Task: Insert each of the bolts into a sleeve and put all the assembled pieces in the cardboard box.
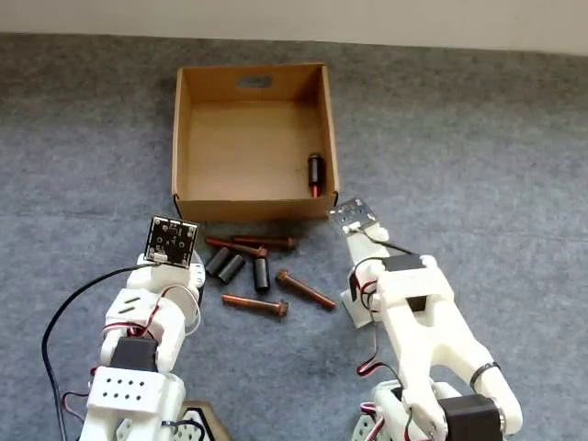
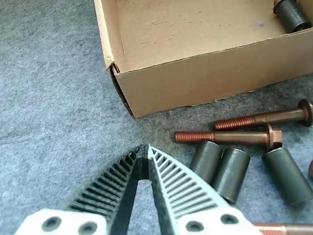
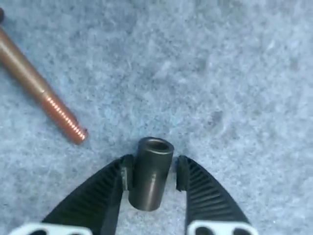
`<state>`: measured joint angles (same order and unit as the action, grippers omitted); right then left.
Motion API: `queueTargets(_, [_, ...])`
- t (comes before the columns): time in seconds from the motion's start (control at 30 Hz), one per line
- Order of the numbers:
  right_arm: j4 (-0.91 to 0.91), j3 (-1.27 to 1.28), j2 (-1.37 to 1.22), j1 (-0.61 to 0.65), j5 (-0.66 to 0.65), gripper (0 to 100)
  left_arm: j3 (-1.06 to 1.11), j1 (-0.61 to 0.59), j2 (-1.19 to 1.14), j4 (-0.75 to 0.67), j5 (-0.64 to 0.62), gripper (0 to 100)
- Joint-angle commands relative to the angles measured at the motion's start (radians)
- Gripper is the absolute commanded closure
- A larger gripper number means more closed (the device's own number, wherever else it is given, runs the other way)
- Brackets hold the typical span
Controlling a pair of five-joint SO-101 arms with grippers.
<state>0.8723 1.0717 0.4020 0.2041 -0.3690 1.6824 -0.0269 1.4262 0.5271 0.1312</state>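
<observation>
The cardboard box (image 1: 184,138) lies at the back centre, with one assembled piece (image 1: 315,175) by its right wall. In front of it lie several copper bolts (image 1: 306,288) and three dark sleeves (image 1: 231,268). My left gripper (image 2: 144,149) is shut and empty, low over the carpet near the box's front left corner (image 2: 115,73); the sleeves (image 2: 231,174) and two bolts (image 2: 230,137) lie just beside it. My right gripper (image 3: 153,161) is closing on a dark sleeve (image 3: 149,171), its open end facing away. A bolt's threaded end (image 3: 63,120) lies close by.
Grey carpet (image 1: 478,156) covers the whole table, with free room to the right of the box and the right arm (image 1: 432,322). The left arm (image 1: 152,312) stands at the front left, trailing a black cable (image 1: 64,317).
</observation>
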Motion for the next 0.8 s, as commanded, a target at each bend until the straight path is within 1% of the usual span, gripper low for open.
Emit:
queueTargets(0.0, [-0.015, 0.004, 0.013, 0.005, -0.017, 92.9, 0.004, 0.016, 0.013, -0.017, 0.005, 99])
queueTargets(0.03, [-0.013, 0.004, 0.016, 0.005, -0.017, 97.5, 0.004, 0.016, 0.013, -0.017, 0.005, 99])
queueTargets(0.07, [-0.013, 0.004, 0.022, 0.002, -0.017, 99.8, 0.004, 0.016, 0.013, -0.017, 0.005, 99])
queueTargets(0.17, [0.042, -0.030, 0.025, -0.010, -0.017, 99.2, 0.004, 0.016, 0.013, -0.017, 0.005, 99])
queueTargets(0.37, [0.268, -0.237, 0.025, -0.021, -0.011, 99.3, 0.002, 0.015, 0.013, -0.015, 0.005, 99])
queueTargets(0.43, [0.314, -0.298, 0.042, -0.022, -0.002, 99.3, -0.005, 0.015, 0.013, -0.015, 0.005, 99])
queueTargets(0.5, [0.323, -0.340, 0.110, -0.039, 0.051, 99.3, -0.007, 0.015, 0.008, -0.014, 0.005, 99])
queueTargets(0.57, [0.328, -0.348, 0.217, -0.042, 0.078, 99.3, -0.007, 0.016, 0.005, -0.012, 0.005, 96])
queueTargets(0.67, [0.340, -0.315, 0.403, -0.024, 0.086, 99.3, -0.030, 0.016, 0.004, 0.029, 0.003, 91])
queueTargets(0.77, [0.366, -0.262, 0.565, -0.004, 0.086, 99.3, -0.070, 0.016, 0.004, 0.089, 0.003, 90])
